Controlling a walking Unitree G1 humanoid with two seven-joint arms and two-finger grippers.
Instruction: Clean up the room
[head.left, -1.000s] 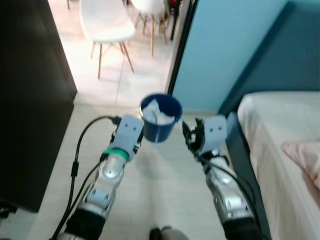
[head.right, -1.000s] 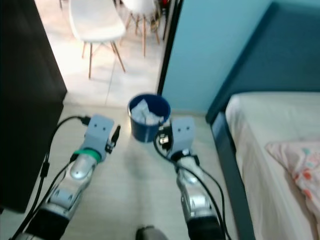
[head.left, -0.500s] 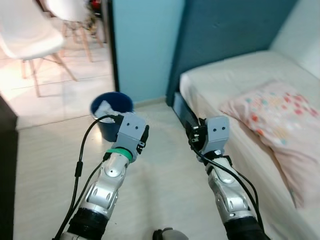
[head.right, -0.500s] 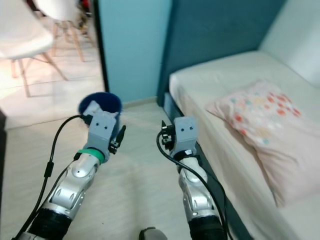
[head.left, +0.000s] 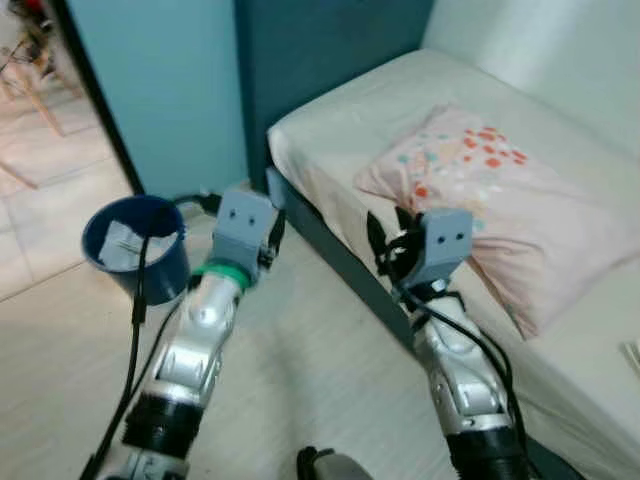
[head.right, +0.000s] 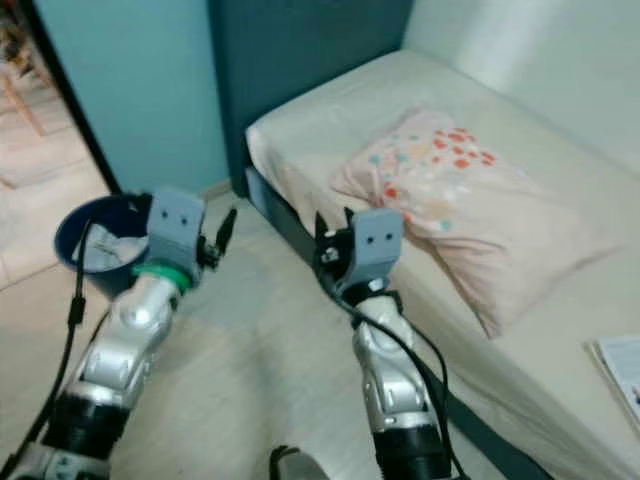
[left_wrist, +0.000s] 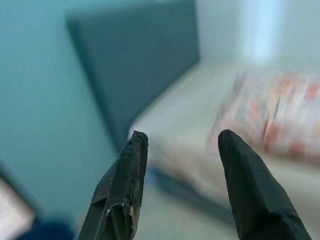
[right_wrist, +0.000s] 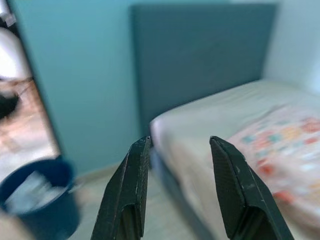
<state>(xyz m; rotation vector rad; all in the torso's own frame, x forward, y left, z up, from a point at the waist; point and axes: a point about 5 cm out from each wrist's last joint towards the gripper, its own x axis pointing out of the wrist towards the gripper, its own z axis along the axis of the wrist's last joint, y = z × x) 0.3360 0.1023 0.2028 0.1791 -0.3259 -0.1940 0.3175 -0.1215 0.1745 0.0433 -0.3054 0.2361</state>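
Observation:
A blue bin (head.left: 130, 245) with crumpled white paper inside stands on the pale floor at my left, by the teal wall. A bed (head.left: 330, 130) with a cream sheet runs along my right, and a pink pillow (head.left: 470, 185) with red and teal spots lies on it. My left gripper (head.left: 273, 232) is held up in front of me, between the bin and the bed's corner, open and empty (left_wrist: 182, 135). My right gripper (head.right: 328, 250) hovers near the bed's dark side rail, also open with nothing in it (right_wrist: 179, 141).
A dark blue headboard (head.left: 320, 50) stands against the teal wall (head.left: 160, 90). A doorway to a tiled room opens at the far left (head.left: 30, 150). Some white paper or a booklet (head.right: 620, 372) lies on the bed's near right. Pale floor (head.left: 300, 370) stretches between bin and bed.
The whole view has swung right: doorway and white chairs have nearly left the picture, the bin has slid to the left, the bed and pillow now sit centre. Both grippers stay open and raised.

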